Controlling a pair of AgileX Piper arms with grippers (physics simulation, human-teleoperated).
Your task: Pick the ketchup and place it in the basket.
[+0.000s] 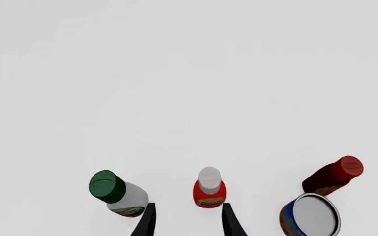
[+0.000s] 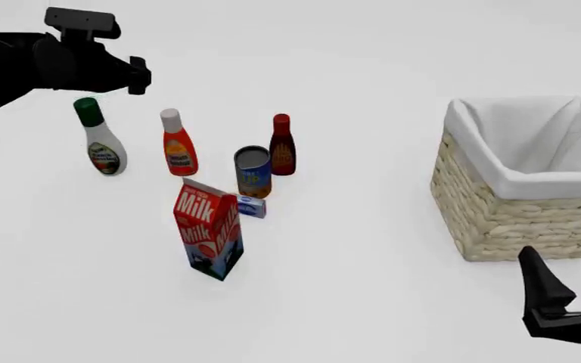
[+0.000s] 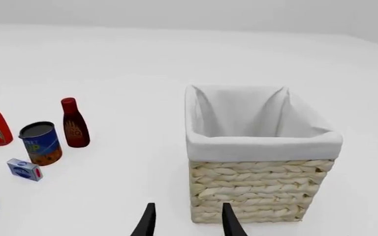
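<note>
Overall, plain white table (image 2: 371, 249), matte, no marks or texture, fading into an equally pale background; a faint horizon line shows only in the right wrist view.

Ketchup (image 2: 178, 144) stands upright on the left half of the table, in a row between a white bottle with green cap (image 2: 100, 138) on its left and a dark maroon bottle (image 2: 282, 146) on its right. Tin can (image 2: 253, 172) sits just in front of the maroon bottle. Small blue box (image 2: 251, 206) lies just in front of the can, and a milk carton (image 2: 209, 228) stands beside it, nearest the camera. All upright, none touching the ketchup.

Basket (image 2: 492, 212) is well apart on the right side, white lining folded over the rim, nothing visible inside.

Left hand (image 1: 187, 221) hovers above the bottle row, fingers spread wide, holding nothing; in its wrist view the ketchup cap sits between the 2 finger tips, lower down. Right hand (image 2: 565, 283) is low at the near right, in front of the basket, fingers parted, holding nothing.
</note>
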